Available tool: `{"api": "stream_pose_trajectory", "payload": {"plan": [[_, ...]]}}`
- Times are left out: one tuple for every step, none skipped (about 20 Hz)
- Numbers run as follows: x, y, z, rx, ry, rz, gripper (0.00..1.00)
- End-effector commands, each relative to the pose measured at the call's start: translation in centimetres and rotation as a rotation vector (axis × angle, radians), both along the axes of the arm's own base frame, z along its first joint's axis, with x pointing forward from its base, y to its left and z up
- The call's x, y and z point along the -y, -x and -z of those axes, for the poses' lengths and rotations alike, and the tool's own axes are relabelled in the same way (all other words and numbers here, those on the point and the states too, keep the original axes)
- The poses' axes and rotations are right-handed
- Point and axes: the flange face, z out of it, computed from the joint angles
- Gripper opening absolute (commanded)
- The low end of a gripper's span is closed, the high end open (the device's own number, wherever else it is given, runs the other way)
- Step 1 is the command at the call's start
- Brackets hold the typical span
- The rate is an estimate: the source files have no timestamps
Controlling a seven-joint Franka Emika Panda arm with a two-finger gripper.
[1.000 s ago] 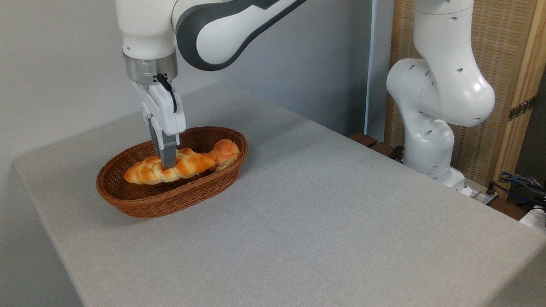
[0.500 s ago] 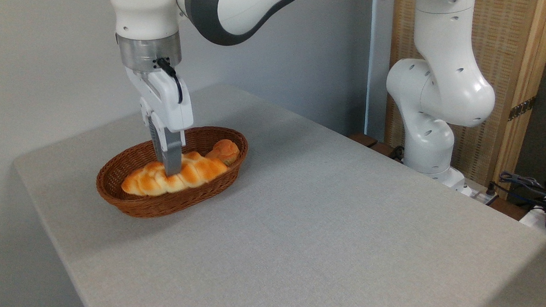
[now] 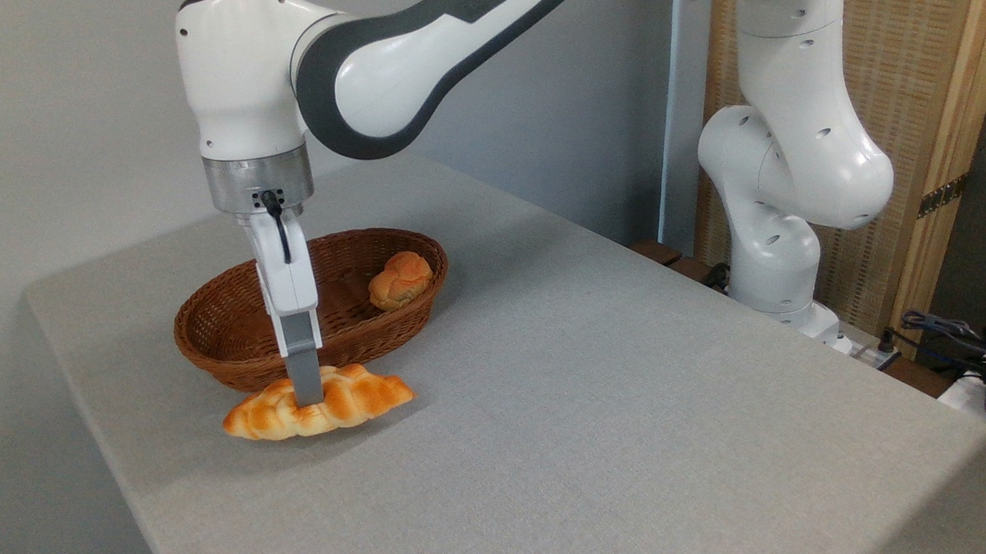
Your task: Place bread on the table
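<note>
Since a moment ago the bread [image 3: 319, 402] has come out of the basket [image 3: 228, 358] and now hangs low over the table [image 3: 619, 413], just in front of it. The gripper [image 3: 307, 395] is clamped on its middle, keeping it level. Behind, a bun [image 3: 400, 279] remains in the basket.

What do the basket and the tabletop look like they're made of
The basket looks like woven wicker or rattan, stained brown with a slight sheen: the woven ribbing on its wall shows it. The tabletop looks covered in matte light-grey fabric or textured laminate, with a fine even grain and no glare; which one is unclear.
</note>
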Motion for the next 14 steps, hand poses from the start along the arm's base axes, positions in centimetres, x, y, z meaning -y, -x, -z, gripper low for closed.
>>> {"api": "stream_pose_trajectory", "payload": {"plan": [[-0.2,0.1,-0.9,0.027,-0.009,0.016,1.00],[-0.2,0.1,-0.9,0.027,-0.009,0.016,1.00],[-0.2,0.1,-0.9,0.027,-0.009,0.017,1.00],[-0.2,0.1,-0.9,0.028,-0.009,0.017,1.00],[-0.2,0.1,-0.9,0.027,-0.008,0.015,1.00],[-0.2,0.1,-1.3,0.035,-0.002,0.006,1.00],[-0.3,0.2,-2.0,0.045,0.003,-0.003,1.00],[-0.5,0.3,-3.3,0.067,0.011,-0.019,1.00],[-0.9,0.5,-4.6,0.084,0.040,-0.058,1.00],[-1.9,0.8,-6.0,0.090,0.090,-0.120,1.00],[-3.5,1.3,-8.0,0.101,0.154,-0.177,1.00],[-4.5,2.2,-9.7,0.093,0.198,-0.210,1.00],[-5.1,3.0,-10.1,0.049,0.214,-0.227,1.00],[-6.2,3.6,-10.2,0.001,0.213,-0.251,1.00]]}}
